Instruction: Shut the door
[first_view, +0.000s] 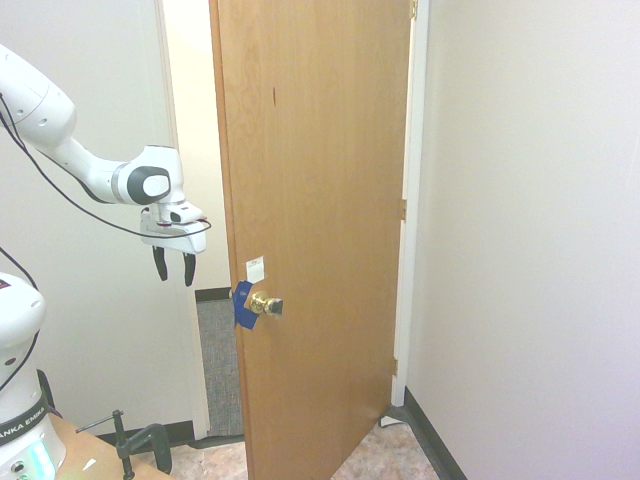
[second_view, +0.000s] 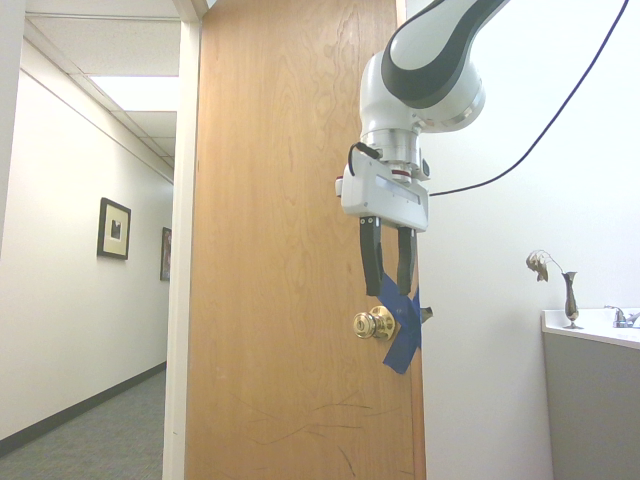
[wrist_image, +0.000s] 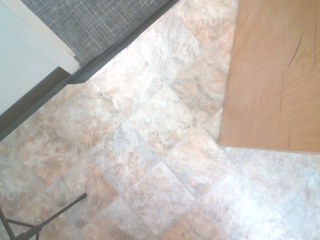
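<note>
Because the hand (first_view: 174, 267) hangs free left of the door (first_view: 320, 150), fingers slightly parted and holding nothing, contact is not yet made. The door stands ajar, hinged at right. Judged rigid and heavy; push the flat panel near the knob (first_view: 265, 303).

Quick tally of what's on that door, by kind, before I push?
Round brass knob: 1
Blue tape patch: 1
Small white sticker: 1
Total: 3, all on the light-brown wooden door. The pincer is open beside it.
</note>
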